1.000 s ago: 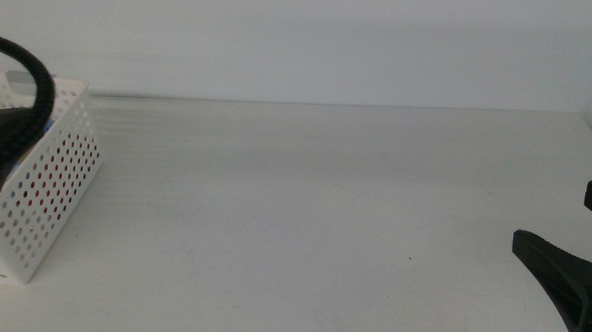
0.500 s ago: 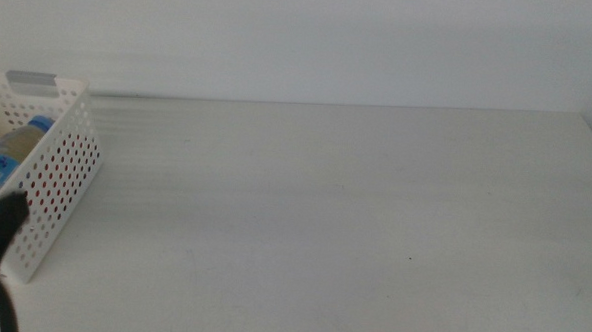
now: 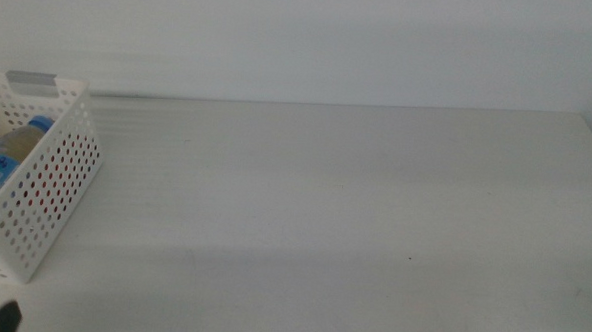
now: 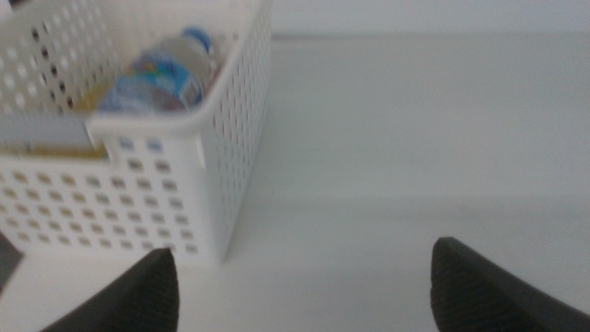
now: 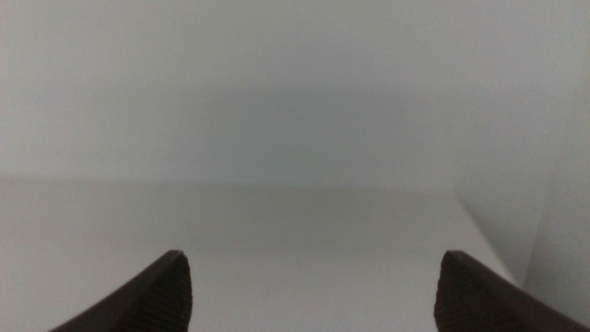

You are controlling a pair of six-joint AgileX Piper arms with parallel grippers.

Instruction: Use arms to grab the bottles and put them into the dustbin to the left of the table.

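Middle view: the large plain white matte worktop fills the picture. At its left edge stands the white plastic rectangular basket with round-hole perforated walls, a slot handle near its far rim. Inside it lies a small clear water bottle with a blue cap, and something red shows through the wall holes low down; what it is cannot be told. A small dark tip at the bottom left corner is all that shows of the left claw. The right arm is out of this view.

Left wrist view: the left claw hangs over bare worktop just beside the basket, its two dark jaws spread wide with nothing between them. The water bottle lies on its side within the basket walls, cap toward the far side, and a yellowish thing lies beside it, too blurred to name.

Right wrist view: the right claw is spread wide and holds nothing, above bare worktop near the worktop's edge.
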